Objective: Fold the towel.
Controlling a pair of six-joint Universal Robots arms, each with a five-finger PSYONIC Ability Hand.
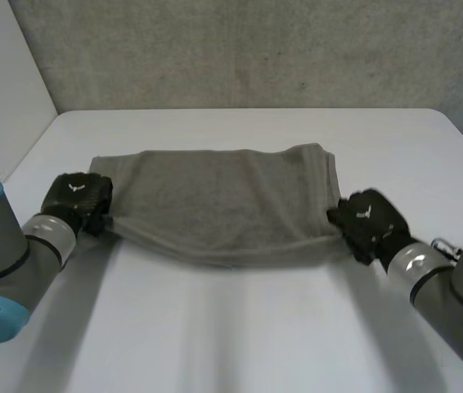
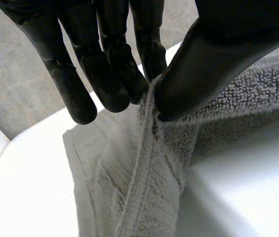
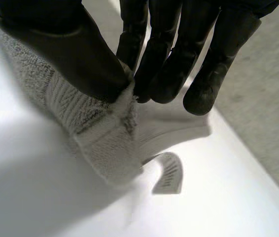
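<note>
Grey towel (image 1: 223,205) lies across the middle of the head view on the white table (image 1: 231,336), its far edge flat on the surface towards the upper part of the frame. Its near edge is raised off the table and sags in a shallow curve between the two hands. Left hand (image 1: 76,196), at centre left of the frame, is on the near left corner; in the left wrist view its thumb (image 2: 213,64) presses the hem against the fingers (image 2: 147,59), clamped on the cloth. Right hand (image 1: 366,219), at centre right, is on the near right corner; in the right wrist view its thumb (image 3: 75,54) and fingers (image 3: 154,69) pinch a bunched fold. A small white label (image 3: 168,174) hangs from the towel just beneath that hand.
</note>
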